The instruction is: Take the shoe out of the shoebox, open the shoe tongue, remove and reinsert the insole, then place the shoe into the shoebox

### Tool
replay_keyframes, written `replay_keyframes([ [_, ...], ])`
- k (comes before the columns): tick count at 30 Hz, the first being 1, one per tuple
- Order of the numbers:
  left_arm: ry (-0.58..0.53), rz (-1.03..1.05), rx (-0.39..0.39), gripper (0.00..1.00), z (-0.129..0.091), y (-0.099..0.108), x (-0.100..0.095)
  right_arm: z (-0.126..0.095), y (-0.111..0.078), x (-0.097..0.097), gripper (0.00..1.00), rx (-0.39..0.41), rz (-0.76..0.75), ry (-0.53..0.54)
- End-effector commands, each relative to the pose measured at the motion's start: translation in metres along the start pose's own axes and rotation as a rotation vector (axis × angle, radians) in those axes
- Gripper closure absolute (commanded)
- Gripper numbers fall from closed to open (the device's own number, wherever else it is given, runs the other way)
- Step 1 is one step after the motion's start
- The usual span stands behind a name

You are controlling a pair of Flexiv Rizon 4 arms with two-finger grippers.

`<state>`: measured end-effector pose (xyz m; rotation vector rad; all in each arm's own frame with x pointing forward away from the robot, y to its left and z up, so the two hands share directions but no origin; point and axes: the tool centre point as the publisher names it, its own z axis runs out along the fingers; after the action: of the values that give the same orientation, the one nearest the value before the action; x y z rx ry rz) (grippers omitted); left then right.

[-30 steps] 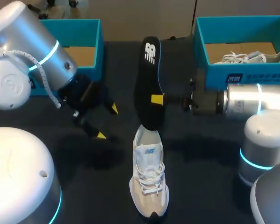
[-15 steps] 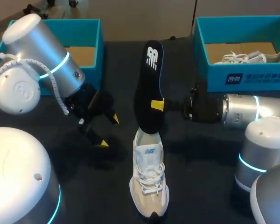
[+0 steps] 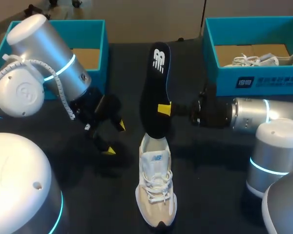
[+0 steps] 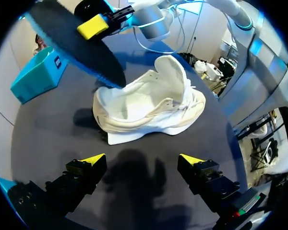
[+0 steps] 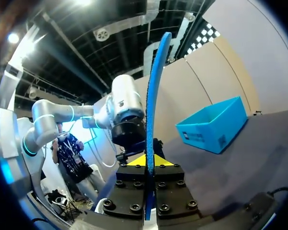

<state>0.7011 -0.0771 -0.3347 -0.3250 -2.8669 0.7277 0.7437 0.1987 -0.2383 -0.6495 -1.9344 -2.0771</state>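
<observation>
A white and beige sneaker (image 3: 155, 190) (image 4: 149, 108) lies on the dark table with its toe toward the front edge; the left wrist view shows it on its sole, ahead of the fingers. A black insole (image 3: 155, 92) with a blue rim stands tilted above it, its lower end at the shoe's heel opening. My right gripper (image 3: 164, 109) is shut on the insole's middle, and in the right wrist view the insole (image 5: 156, 96) shows edge-on between the fingers of that gripper (image 5: 148, 160). My left gripper (image 3: 115, 138) hangs open to the left of the shoe, holding nothing (image 4: 143, 159).
One teal shoebox (image 3: 90, 29) stands at the back left, behind my left arm. Another teal shoebox (image 3: 254, 78) at the back right holds a second white shoe (image 3: 263, 59). My right arm lies low across the table's right side.
My left arm has moved down, bringing its open gripper nearer the table. The right gripper shifted a little with the insole, whose upper end swung slightly right.
</observation>
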Motion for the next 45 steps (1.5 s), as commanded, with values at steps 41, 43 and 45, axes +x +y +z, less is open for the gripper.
replay_keyframes([
  [41,-0.018,0.007,-0.076,0.00,0.030,-0.009,-0.007,0.008,-0.002,0.001,1.00,-0.019,-0.125,-0.010],
  [43,-0.018,0.007,-0.076,0.00,0.030,-0.009,-0.007,0.007,-0.003,0.002,1.00,-0.024,-0.129,-0.016],
  [45,-0.018,0.007,-0.076,0.00,0.030,-0.009,-0.007,0.006,-0.004,0.002,1.00,-0.032,-0.133,-0.015],
])
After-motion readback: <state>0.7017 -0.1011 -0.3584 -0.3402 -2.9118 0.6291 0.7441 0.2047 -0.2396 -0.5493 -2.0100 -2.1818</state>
